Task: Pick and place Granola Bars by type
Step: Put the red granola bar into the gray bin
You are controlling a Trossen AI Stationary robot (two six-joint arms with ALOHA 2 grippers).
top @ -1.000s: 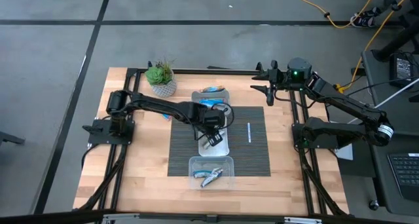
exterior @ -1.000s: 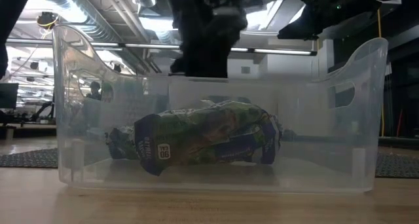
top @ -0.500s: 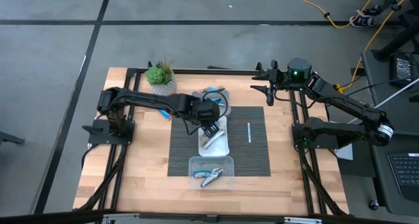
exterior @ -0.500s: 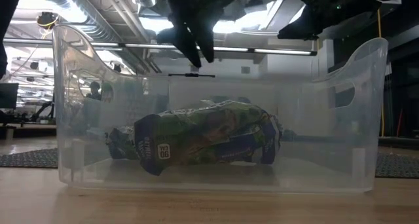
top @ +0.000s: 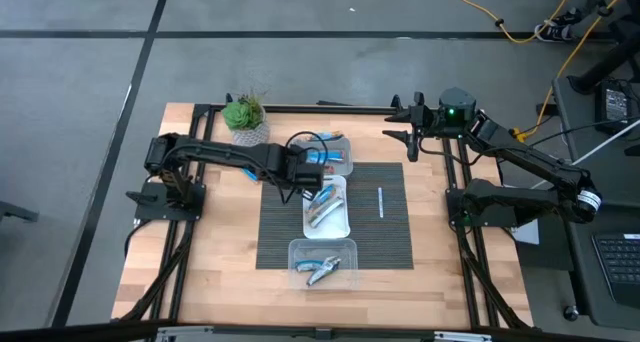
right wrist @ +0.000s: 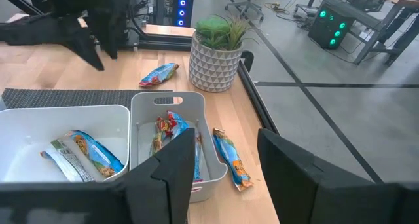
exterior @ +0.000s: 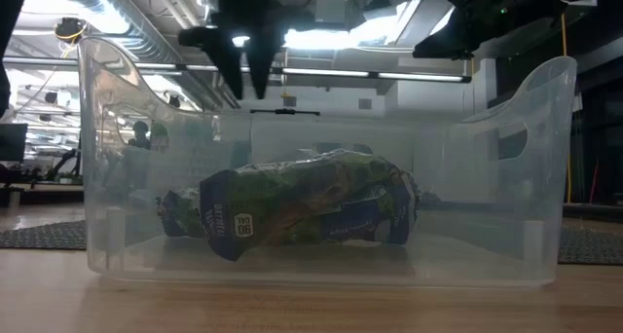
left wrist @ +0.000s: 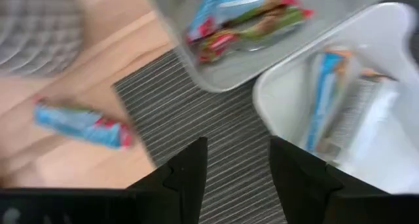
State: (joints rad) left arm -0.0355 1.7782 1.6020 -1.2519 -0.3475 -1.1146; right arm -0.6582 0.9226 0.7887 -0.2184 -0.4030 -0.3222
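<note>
Loose bar: on the bench, left of the mat, beside the left hand. Left hand: open, empty, over the mat's edge. Back tub: red-blue bars. Middle tub: blue bars. Front tub: apparently green-blue bars. Right hand: open, well apart at the far corner.

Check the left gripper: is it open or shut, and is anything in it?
Open and empty. In its wrist view the left gripper shows striped mat between its parted fingers.
</note>
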